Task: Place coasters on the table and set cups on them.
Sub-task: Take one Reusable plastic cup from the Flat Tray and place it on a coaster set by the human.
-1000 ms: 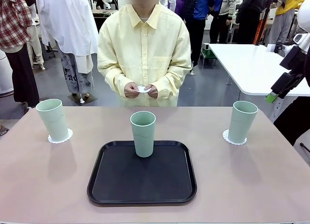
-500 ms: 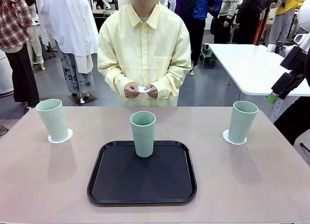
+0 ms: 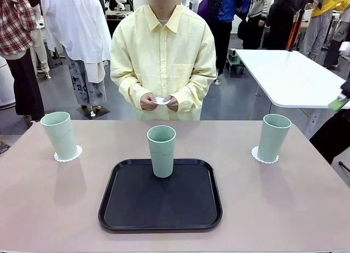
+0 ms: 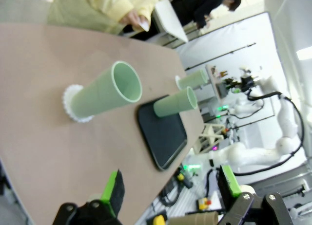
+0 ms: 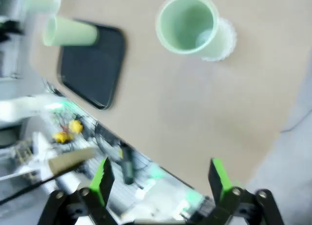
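Left wrist view puts the left gripper (image 4: 171,186) in the air off the side of the table (image 4: 39,152), its jaws spread wide with nothing between the green pads. Beyond it the left cup (image 4: 105,91) stands on the left coaster (image 4: 73,104). The right gripper (image 5: 161,178) is just as wide and just as empty. It hangs high and looks down on the right cup (image 5: 187,25), which sits squarely on the right coaster (image 5: 225,40). From where I stand, two of the three settings look done, one toward each end of the table. The middle cup (image 3: 162,150) is upright on the far part of the black tray (image 3: 160,209), with no doily under it. Across the table the person's hands (image 3: 147,102) are together at waist height, pinching a small white piece (image 3: 161,100), which I take to be the last coaster, though it is too small to be sure. So the third setting is the step in hand. I reckon that piece must first be laid flat on bare table. Then one gripper must close round the middle cup, lift it clear of the tray rim and set it down centred on the paper without dragging it.
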`<act>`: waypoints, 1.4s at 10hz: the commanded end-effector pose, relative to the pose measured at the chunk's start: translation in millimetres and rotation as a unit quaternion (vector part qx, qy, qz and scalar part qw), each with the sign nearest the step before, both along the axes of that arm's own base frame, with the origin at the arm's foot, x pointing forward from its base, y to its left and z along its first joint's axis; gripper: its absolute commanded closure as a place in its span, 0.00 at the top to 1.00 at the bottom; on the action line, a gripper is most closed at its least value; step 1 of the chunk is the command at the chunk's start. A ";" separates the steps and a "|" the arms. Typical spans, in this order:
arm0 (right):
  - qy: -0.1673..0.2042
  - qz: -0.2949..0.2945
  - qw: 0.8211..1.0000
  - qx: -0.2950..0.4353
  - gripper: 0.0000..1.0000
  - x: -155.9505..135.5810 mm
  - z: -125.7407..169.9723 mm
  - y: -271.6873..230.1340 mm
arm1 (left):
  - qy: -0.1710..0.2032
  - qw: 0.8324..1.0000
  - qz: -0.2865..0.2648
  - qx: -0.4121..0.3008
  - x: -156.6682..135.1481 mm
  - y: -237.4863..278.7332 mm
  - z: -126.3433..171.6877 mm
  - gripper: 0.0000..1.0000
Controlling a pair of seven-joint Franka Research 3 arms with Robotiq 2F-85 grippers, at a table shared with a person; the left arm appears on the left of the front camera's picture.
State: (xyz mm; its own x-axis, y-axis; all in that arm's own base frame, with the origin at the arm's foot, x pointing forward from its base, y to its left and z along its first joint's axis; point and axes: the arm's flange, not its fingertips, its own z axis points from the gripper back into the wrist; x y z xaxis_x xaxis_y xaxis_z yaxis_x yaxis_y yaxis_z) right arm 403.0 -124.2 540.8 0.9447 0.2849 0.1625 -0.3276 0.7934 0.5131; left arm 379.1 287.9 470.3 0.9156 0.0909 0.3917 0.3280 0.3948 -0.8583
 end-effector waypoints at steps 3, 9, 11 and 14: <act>-0.066 -0.012 0.961 0.269 1.00 16.9 -44.6 -89.6 | -0.003 1.000 0.000 -0.002 -1.2 0.3 2.4 1.00; -0.027 -0.015 0.927 0.373 1.00 8.5 -121.0 -130.8 | -0.003 1.000 0.000 -0.002 -1.2 0.3 2.4 1.00; -0.025 -0.020 0.929 0.369 1.00 1.7 -127.2 -133.1 | -0.003 1.000 0.000 -0.002 -1.2 0.3 2.4 1.00; -0.027 -0.031 0.927 0.373 1.00 1.1 -129.6 -132.4 | -0.003 1.000 0.000 -0.002 -1.2 0.3 2.4 1.00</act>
State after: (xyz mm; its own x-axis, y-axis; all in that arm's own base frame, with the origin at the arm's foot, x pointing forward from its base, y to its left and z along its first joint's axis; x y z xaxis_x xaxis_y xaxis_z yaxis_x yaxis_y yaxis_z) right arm 402.7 -257.7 412.8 0.9390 0.0187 0.3435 -0.3374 0.2445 0.9090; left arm 379.0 288.1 470.3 0.9155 0.0914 0.3918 0.3278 0.3949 -0.8582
